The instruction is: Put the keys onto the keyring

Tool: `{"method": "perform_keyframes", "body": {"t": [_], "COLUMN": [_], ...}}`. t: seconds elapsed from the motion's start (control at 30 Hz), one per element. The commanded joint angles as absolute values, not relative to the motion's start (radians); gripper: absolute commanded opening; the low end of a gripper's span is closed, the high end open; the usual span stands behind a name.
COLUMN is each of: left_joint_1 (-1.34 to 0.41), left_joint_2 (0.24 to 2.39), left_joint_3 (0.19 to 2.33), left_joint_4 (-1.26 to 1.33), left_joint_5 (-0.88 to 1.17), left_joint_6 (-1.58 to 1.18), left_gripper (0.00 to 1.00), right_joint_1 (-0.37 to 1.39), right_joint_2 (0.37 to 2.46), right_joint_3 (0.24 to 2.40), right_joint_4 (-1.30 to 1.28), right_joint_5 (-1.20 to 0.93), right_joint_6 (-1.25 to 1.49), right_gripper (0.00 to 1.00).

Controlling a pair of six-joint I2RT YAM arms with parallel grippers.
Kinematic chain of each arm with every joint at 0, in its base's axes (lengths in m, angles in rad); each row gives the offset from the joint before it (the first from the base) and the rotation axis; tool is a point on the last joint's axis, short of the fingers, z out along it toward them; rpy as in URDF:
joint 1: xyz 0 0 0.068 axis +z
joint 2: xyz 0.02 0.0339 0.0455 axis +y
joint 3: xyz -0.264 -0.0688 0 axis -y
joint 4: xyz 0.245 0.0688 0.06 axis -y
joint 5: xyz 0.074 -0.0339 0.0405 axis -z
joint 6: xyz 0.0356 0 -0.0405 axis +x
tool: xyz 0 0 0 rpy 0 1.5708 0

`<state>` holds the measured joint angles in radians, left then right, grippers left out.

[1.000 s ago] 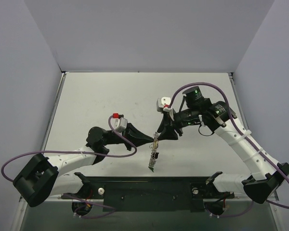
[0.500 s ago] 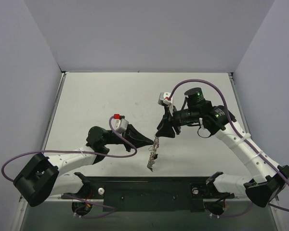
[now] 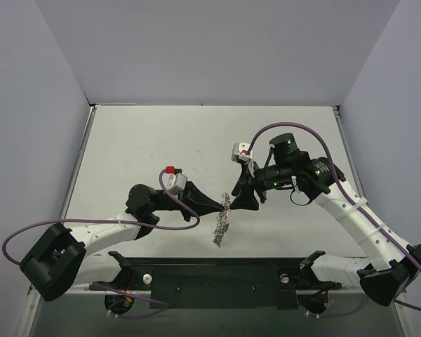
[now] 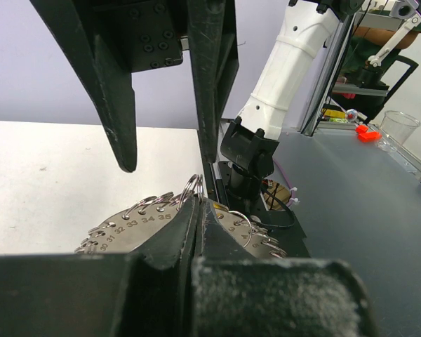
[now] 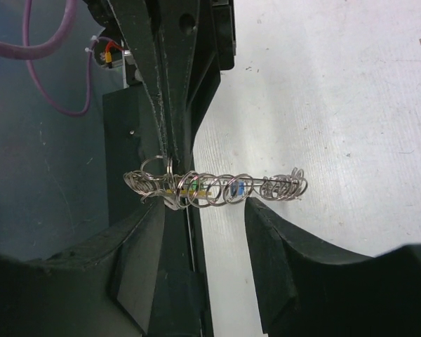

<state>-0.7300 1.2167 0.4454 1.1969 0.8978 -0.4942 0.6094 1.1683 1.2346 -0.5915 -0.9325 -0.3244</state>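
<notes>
Right wrist view: the thin silvery-grey beaded metal keyring (image 5: pixel 214 188) hung edge-on over the white bench (image 5: pixel 337 105), clamped in the left claw (image 3: pixel 222 206). Right claw (image 5: pixel 205 209) stood w/ jaws apart beside it, empty. Tiny yellow/green/blue-headed keys (image 5: pixel 193 187) sat among its loops. Prob. light, stiff, slippery, so grip the flat rim w/ both pads.

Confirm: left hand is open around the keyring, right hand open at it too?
No. The left hand is shut on the keyring, pinching its rim; the left wrist view shows it. The right hand is open at the ring, as you said.
</notes>
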Motion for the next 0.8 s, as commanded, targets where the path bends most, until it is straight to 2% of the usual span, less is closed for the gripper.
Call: {"method": "perform_keyframes", "body": {"t": [0.0,0.77], "left_joint_1": [-0.724,-0.723], "left_joint_2": [1.212,1.210], "left_joint_3": [0.483,0.483], "left_joint_4": [1.273,1.289], "left_joint_5": [0.888,0.900], "left_joint_6": [-0.497,-0.508], "left_gripper": [0.00,0.00], "right_joint_1": [0.632,0.653], "right_joint_2": [1.147,1.166], "right_joint_3": [1.229,1.221], "right_joint_4": [-0.617,-0.569], "right_joint_5": [-0.940,-0.807], "right_joint_6": [-0.362,-0.298], "right_gripper": [0.46,0.47]}}
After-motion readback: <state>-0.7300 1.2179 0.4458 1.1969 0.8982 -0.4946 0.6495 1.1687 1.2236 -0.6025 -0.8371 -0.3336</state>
